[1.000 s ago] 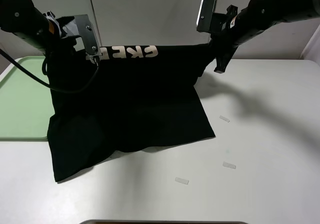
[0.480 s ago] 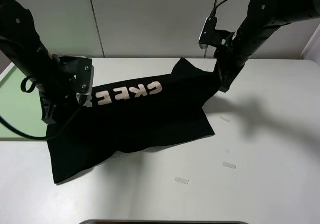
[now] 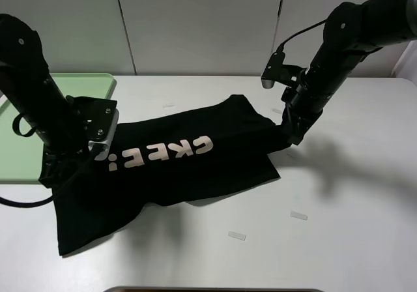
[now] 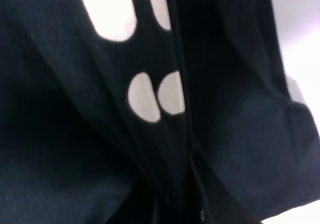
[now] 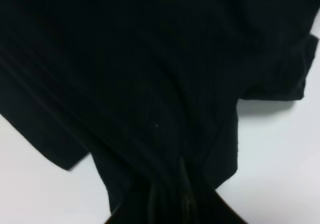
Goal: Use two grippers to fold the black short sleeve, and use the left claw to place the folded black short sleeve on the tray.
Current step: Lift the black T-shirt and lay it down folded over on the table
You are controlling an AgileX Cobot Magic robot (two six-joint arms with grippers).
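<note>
The black short sleeve (image 3: pixel 195 168) lies folded over on the white table, its pale letters (image 3: pixel 163 154) facing up. My left gripper (image 3: pixel 51 172) is low at the shirt's left edge and is shut on a bunch of cloth. My right gripper (image 3: pixel 287 139) is low at the shirt's right edge, also shut on cloth. In the left wrist view, folds of the shirt (image 4: pixel 240 134) with pale letter shapes (image 4: pixel 145 96) run into the left gripper (image 4: pixel 175 211). The right wrist view shows plain black cloth (image 5: pixel 125 59) gathered into the right gripper (image 5: pixel 170 204). The pale-green tray (image 3: pixel 91 80) sits at the far left, partly behind the left arm.
Small strips of pale tape (image 3: pixel 298 215) (image 3: pixel 237 235) lie on the white table (image 3: pixel 352 207) in front of and to the right of the shirt. A pale panelled wall stands behind the table.
Both grippers came down and toward the front with the shirt's lifted edge, laying it over the near half. The lettering moved from the back toward the middle.
</note>
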